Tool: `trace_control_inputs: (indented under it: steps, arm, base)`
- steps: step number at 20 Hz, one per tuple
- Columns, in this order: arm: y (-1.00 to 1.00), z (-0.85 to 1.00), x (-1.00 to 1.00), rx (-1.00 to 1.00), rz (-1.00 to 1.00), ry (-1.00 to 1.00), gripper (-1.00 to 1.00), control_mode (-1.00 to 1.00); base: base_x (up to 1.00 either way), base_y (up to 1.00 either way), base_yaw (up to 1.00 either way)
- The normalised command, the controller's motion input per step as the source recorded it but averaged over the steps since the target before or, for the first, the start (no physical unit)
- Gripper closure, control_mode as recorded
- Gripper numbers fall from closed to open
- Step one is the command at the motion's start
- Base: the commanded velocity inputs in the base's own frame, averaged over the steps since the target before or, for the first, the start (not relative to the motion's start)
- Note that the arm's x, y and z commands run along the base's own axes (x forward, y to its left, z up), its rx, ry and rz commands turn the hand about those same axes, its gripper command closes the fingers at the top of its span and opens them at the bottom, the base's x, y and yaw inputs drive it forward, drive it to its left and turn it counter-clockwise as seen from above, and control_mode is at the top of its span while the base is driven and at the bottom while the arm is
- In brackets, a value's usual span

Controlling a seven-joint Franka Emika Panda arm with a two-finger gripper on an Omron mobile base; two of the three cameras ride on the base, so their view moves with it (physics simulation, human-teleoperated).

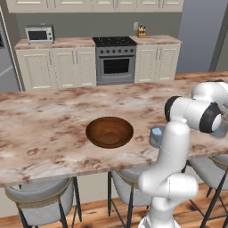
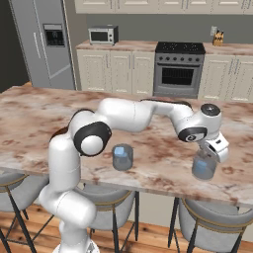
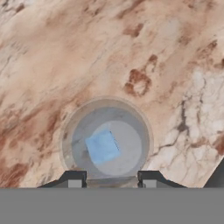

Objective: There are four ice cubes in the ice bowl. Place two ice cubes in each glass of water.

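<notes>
marbled counter (image 3: 131, 48) bears round glass (image 3: 107, 140), cube (image 3: 102, 146) inside.

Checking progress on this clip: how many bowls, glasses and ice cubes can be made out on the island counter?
Wooden bowl: 1
Glasses of water: 2, first glass, second glass
Ice cubes that can be made out: 3, first and second cube in the first glass, third cube in the second
Total: 6

tabletop (image 1: 49, 116): glossy veined marble, pink-brown
ice bowl (image 1: 109, 132): dark wood, smooth
glass of water (image 3: 106, 139): translucent grey glass
ice cube (image 3: 102, 147): pale-blue, translucent
</notes>
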Motion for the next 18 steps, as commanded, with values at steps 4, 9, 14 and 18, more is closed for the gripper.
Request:
trace_control_inputs:
  steps: [4,9,14,18]
  arm:
    - [0.0,-0.12,0.02,0.0,0.0,0.0,1.0,-1.0]
    - [0.0,-0.14,0.01,0.0,0.0,0.0,1.0,-1.0]
    - [-0.02,-0.08,0.11,0.0,0.0,0.0,1.0,-1.0]
    - [-0.09,-0.06,0.08,0.0,0.0,0.0,1.0,-1.0]
  base:
    - [0.0,0.0,0.0]
    - [0.0,0.0,0.0]
    - [0.0,0.0,0.0]
    - [0.0,0.0,0.0]
